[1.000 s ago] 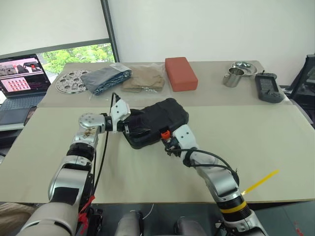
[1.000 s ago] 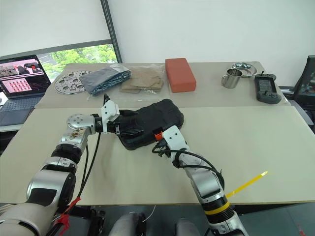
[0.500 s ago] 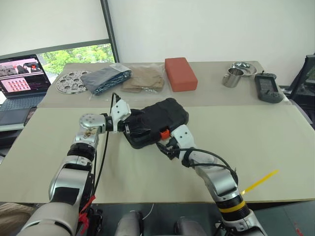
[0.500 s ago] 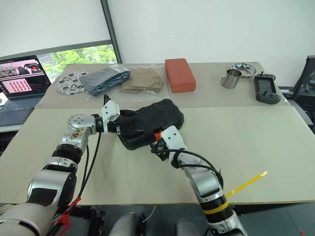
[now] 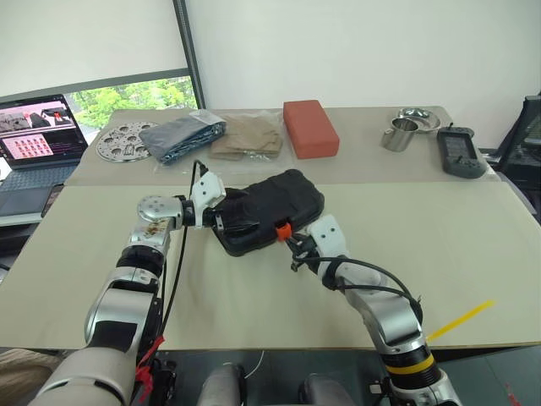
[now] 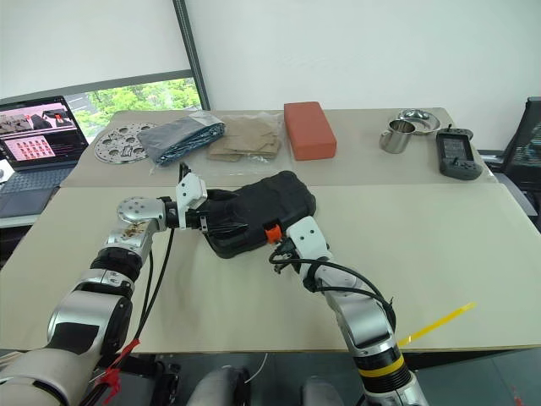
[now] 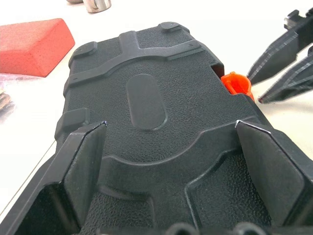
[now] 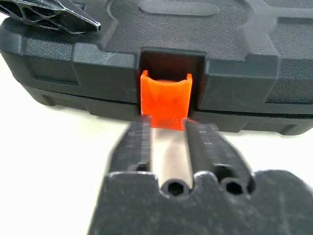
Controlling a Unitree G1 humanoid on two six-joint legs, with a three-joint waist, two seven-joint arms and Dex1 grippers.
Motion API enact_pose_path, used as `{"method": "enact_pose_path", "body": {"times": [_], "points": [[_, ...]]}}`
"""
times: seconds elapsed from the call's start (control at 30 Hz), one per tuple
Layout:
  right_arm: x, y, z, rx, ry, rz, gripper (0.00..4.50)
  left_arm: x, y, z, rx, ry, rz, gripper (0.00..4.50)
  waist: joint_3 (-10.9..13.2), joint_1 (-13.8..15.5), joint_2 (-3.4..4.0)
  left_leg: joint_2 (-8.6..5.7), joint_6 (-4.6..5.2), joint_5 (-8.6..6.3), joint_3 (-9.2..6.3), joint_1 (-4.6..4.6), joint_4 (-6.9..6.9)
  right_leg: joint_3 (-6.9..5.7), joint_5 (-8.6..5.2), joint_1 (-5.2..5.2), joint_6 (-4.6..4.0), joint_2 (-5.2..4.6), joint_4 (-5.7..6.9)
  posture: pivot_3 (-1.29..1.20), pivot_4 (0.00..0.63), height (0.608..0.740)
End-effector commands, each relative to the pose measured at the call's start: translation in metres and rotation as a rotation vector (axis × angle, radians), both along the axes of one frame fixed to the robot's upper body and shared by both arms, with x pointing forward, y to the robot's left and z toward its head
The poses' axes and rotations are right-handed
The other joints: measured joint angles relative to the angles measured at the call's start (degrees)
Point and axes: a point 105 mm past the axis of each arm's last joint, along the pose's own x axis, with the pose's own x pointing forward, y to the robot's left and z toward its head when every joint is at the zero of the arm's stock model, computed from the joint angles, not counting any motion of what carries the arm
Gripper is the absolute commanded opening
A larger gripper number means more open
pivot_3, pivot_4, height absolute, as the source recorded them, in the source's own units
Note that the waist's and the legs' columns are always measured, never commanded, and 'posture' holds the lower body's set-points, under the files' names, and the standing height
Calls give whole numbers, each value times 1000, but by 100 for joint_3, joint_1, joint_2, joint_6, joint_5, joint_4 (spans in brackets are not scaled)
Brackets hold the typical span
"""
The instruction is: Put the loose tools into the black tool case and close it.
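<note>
Tool case sits shut mid-table, lid down. Left pincer spread wide, straddling its end; right pincer nearly shut, empty, at the orange latch. Stiff, slick plastic, probably hefty; grab by the edges.

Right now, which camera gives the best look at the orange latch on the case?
The right wrist view: the latch sits centred and close up in its notch in the case, just past the right gripper. The left wrist view shows it edge-on at the case's side. The eye views show a small orange spot.
</note>
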Motion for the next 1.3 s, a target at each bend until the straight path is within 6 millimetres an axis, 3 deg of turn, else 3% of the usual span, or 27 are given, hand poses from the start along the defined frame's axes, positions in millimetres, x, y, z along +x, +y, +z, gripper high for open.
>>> {"method": "enact_pose_path", "body": {"times": [0.03,0.93,1.3], "points": [[2,4,18,24,-59,9,31,-8,-6,-32,103,90,-26,4500,0,-1,0,0,0,0,-1,0,0,0,0,0,0,0,0,0,150,740],[22,28,25,39,-99,33,31,-8,-5,-34,106,102,-28,4500,-6,-169,-12,13,0,0,-10,7,-11,8,0,-4,0,17,7,0,150,740],[24,30,19,27,-82,51,31,-9,-6,-36,98,108,-23,4500,-7,-234,-12,16,0,0,-10,10,-15,14,0,-8,0,22,6,0,150,740]]}}
